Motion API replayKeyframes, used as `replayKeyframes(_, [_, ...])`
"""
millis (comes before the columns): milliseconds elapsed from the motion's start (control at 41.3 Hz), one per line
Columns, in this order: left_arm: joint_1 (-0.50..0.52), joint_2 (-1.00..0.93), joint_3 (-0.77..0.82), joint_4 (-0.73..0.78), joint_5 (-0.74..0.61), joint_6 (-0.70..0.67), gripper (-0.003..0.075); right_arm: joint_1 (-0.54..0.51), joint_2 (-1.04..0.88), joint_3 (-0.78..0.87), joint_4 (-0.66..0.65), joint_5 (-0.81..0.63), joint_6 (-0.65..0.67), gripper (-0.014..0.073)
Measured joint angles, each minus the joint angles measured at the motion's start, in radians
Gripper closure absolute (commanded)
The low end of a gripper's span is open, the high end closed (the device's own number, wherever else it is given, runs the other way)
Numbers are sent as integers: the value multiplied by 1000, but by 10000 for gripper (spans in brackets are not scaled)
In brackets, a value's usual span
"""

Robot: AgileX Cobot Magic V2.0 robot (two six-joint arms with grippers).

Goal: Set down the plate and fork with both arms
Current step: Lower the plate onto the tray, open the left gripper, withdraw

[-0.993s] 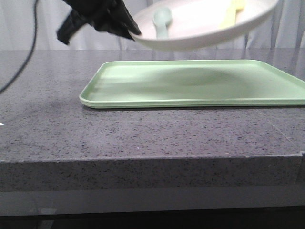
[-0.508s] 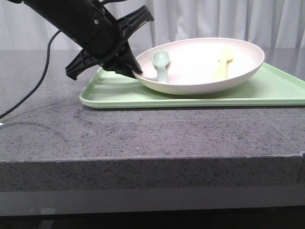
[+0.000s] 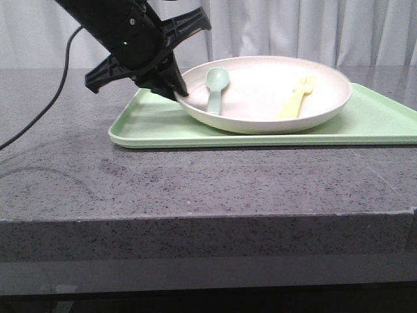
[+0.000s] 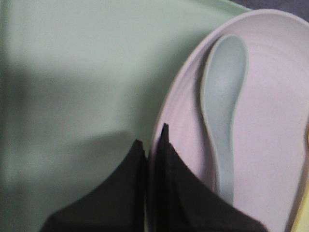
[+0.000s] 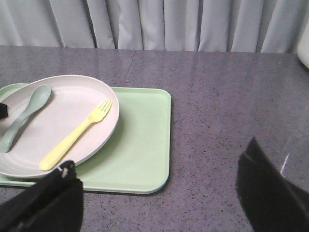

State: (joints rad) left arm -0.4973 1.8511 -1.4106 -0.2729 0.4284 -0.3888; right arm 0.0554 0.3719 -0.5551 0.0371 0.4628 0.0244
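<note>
**Plate over the tray, left fingers pinching its rim**

Front view: I see the plate held tilted over the light-green tray, which lies on the grey stone table. My left gripper reaches down at a slant from the upper left and meets the plate's left rim. The fork lies inside the plate toward its right side, tines pointing away from me, and a pale grey-green spoon lies inside toward the left, just beside the gripper's tips. A black cable trails off the arm over the table.

Left wrist view: the two dark fingers are drawn close together with the plate's rim running between them, one finger over the pink inside, the other outside over the tray. They look clamped on the rim, though the picture is blurred there. The spoon lies on the plate next to the inner finger, not touching it as far as I can tell.

Right wrist view: my right gripper has its fingers spread wide, holding nothing, above the table and well apart from the fork. The fork rests wholly inside the plate, beside the spoon, with the tray underneath.
</note>
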Motion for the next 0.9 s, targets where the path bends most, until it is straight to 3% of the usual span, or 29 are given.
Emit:
replayKeyframes(97, [-4, 7, -41, 180, 67, -161, 738, 0, 0, 0, 0, 0, 0, -57])
replayKeyframes(169, [-4, 7, -52, 214, 70, -206, 738, 0, 0, 0, 0, 0, 0, -57])
replayKeyframes(654, [-30, 27, -68, 223, 51, -236, 727, 0, 0, 0, 0, 0, 0, -57])
replayKeyframes(726, [-39, 29, -68, 223, 43, -236, 675, 0, 0, 0, 0, 0, 0, -57])
replayKeyframes(896, [-45, 35, -70, 216, 14, -236, 420, 0, 0, 0, 0, 1, 0, -57])
